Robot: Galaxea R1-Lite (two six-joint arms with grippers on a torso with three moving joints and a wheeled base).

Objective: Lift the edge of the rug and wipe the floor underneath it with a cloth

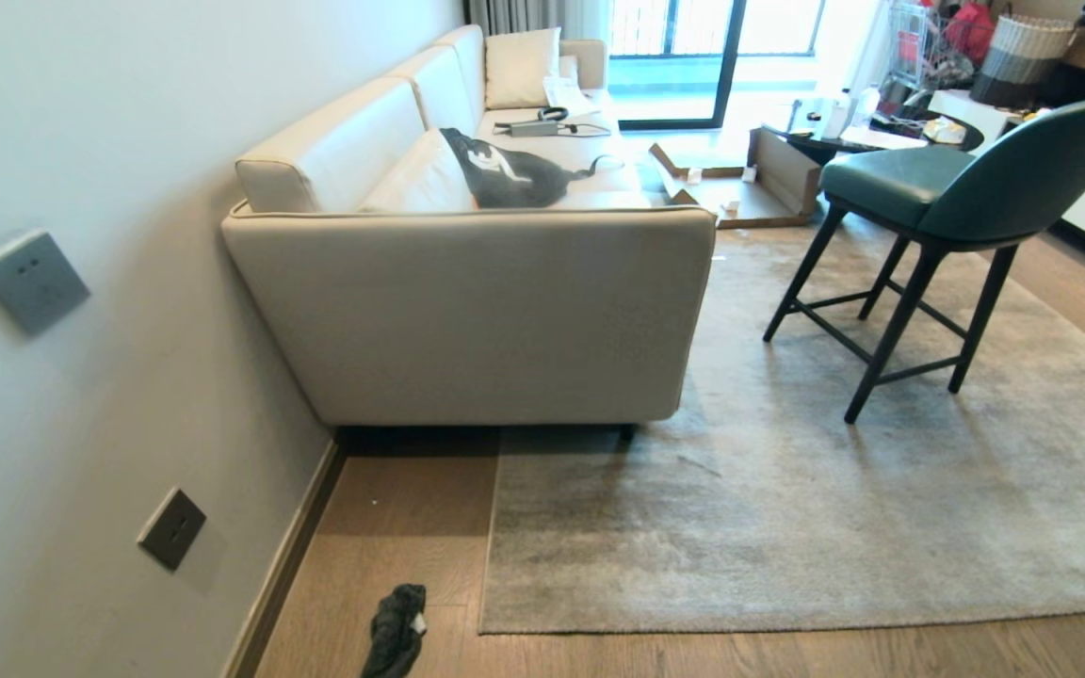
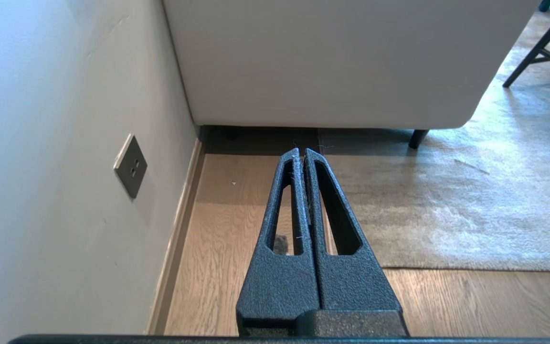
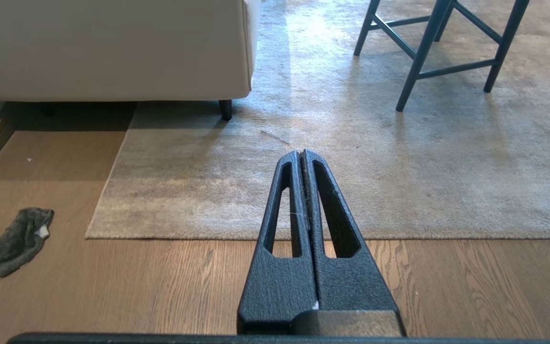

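A large grey-beige rug lies flat on the brown plank floor [image 1: 382,527]. Its rug edge [image 1: 489,527] runs toward the sofa, with the near corner at the bottom [image 1: 483,629]. The rug edge [image 3: 170,236] also shows in the right wrist view. A small dark grey cloth [image 1: 396,629] lies crumpled on the floor left of that corner; the cloth [image 3: 21,240] shows a white patch. My left gripper [image 2: 302,152] is shut and empty, held above the floor near the rug's edge. My right gripper [image 3: 301,153] is shut and empty, above the rug's near edge. Neither arm shows in the head view.
A cream sofa [image 1: 467,311] stands against the wall [image 1: 81,377], one end over the rug. A green chair [image 1: 938,207] with dark legs stands on the rug at right. A baseboard [image 1: 283,565] lines the wall at left. Cardboard and a table lie farther back.
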